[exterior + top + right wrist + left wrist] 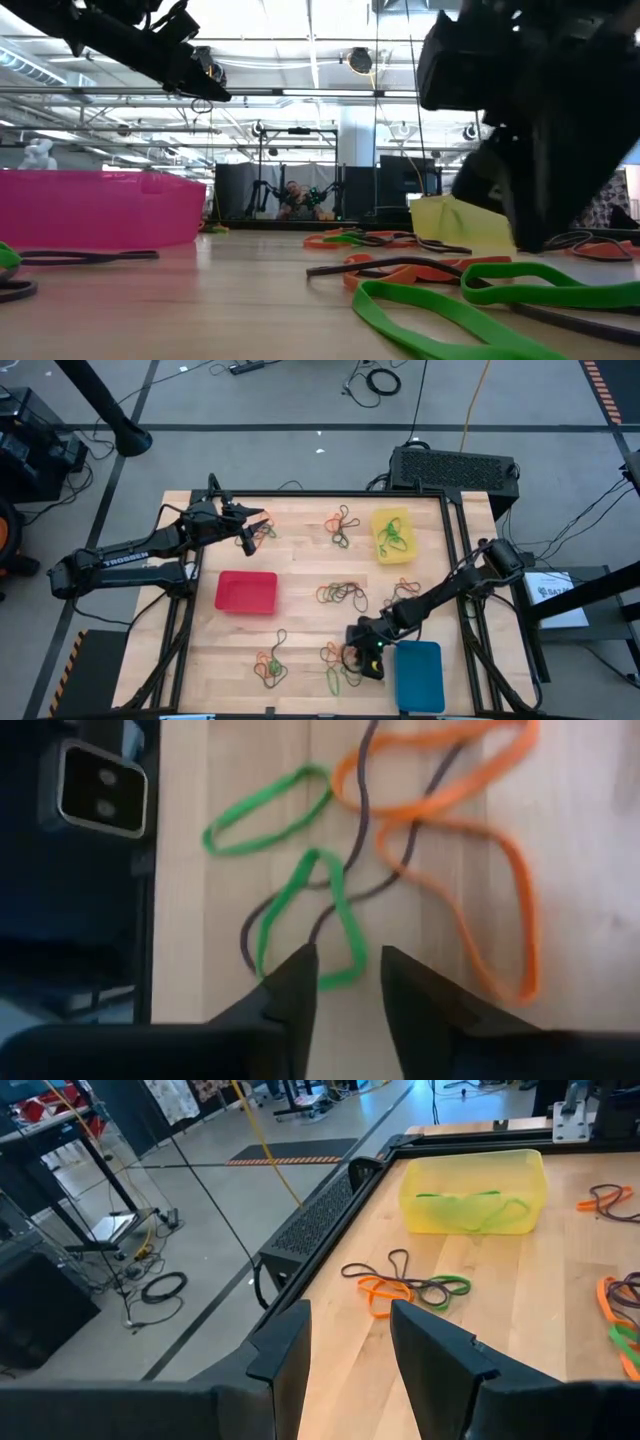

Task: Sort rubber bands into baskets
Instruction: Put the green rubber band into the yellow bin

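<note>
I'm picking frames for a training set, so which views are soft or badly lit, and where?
Low view: nearest green rubber band is soft, bright ceiling lights leave the right gripper a dark silhouette. Right wrist view: green band and orange band are smeared, fingers dark. Left wrist view: fairly crisp on the yellow basket. High view: evenly lit, red basket clear.

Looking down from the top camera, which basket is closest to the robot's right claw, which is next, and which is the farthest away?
Measured from the right gripper, low near the table's front edge:
1. Blue basket: right beside it, toward the table's right front corner.
2. Yellow basket: farther back, on the right side, with green bands inside.
3. Red basket: farthest, across on the left half.
</note>
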`<state>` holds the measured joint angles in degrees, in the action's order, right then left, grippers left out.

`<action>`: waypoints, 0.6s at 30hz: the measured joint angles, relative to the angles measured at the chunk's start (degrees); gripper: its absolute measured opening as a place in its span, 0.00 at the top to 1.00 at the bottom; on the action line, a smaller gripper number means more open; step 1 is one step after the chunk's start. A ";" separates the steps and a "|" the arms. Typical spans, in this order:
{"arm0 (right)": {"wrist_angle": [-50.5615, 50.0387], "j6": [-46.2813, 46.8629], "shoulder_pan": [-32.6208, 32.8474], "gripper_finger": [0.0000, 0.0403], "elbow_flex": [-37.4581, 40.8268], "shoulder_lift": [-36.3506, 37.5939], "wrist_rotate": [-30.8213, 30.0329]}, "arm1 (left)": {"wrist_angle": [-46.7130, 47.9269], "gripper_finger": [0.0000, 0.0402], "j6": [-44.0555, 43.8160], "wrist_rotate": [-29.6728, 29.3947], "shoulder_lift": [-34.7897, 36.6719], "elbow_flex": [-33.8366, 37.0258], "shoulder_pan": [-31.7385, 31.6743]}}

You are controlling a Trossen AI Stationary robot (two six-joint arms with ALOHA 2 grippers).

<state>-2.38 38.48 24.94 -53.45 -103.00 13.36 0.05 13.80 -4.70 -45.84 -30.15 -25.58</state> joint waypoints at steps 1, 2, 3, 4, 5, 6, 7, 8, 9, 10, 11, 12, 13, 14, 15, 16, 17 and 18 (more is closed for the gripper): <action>0.62 -0.75 0.11 0.70 0.00 0.00 -0.04 | 0.00 0.63 0.00 0.01 0.00 0.00 0.00; 1.19 -1.89 0.30 0.68 0.00 0.00 -0.35 | 0.00 0.63 0.00 0.01 0.00 0.00 0.00; 1.38 -3.10 0.61 0.66 0.00 0.00 -0.60 | -0.01 0.63 0.00 0.01 0.00 0.00 0.00; 1.34 -4.03 0.96 0.64 0.00 0.00 -1.44 | -0.05 0.63 0.00 0.01 0.00 0.00 0.00; 1.23 -4.74 1.35 0.63 0.00 0.00 -2.90 | -0.14 0.63 0.00 0.01 0.00 0.00 0.00; 1.04 -5.62 1.78 0.62 0.00 0.00 -4.29 | -0.19 0.63 0.00 0.01 0.00 0.00 0.00; 0.95 -6.47 2.13 0.62 0.00 0.00 -5.36 | -0.36 0.63 0.00 0.01 0.00 0.02 0.02; 0.95 -7.22 2.50 0.61 0.00 -0.01 -6.37 | -0.58 0.63 -0.02 0.01 0.00 0.02 0.04; 1.03 -7.49 2.76 0.61 -0.04 -0.33 -6.72 | -0.60 0.63 -0.02 0.01 0.00 0.02 0.04; 1.11 -7.48 3.02 0.61 -0.07 -0.72 -7.35 | -0.61 0.63 -0.02 0.01 0.00 0.02 0.04; 0.95 -7.52 3.24 0.61 -0.07 -1.13 -7.66 | -0.61 0.63 -0.02 0.01 0.00 0.02 0.04; 0.98 -7.57 3.31 0.61 -0.04 -1.67 -7.64 | -0.65 0.63 -0.02 0.01 0.00 0.04 0.04; 1.62 -7.52 3.34 0.61 -0.04 -2.22 -7.63 | -0.82 0.63 -0.04 0.01 0.00 0.04 0.04; 2.25 -7.42 3.36 0.61 -0.04 -2.72 -7.50 | -0.96 0.63 -0.02 0.01 0.00 0.04 0.04; 2.83 -7.38 3.36 0.61 -0.04 -3.23 -7.38 | -0.98 0.63 -0.04 0.01 0.00 0.04 0.04; 3.64 -7.29 3.34 0.61 -0.04 -3.57 -6.89 | -1.04 0.63 -0.04 0.01 0.00 0.04 0.04; 4.58 -7.30 3.32 0.61 -0.04 -3.92 -6.28 | -1.05 0.63 -0.04 0.01 0.00 0.04 0.09; 5.27 -7.47 3.27 0.61 -0.06 -4.26 -5.78 | -1.03 0.63 -0.04 0.02 -0.02 0.04 0.11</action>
<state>2.89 31.02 28.21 -53.51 -107.27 7.58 -0.97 13.76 -4.68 -45.87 -30.11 -25.47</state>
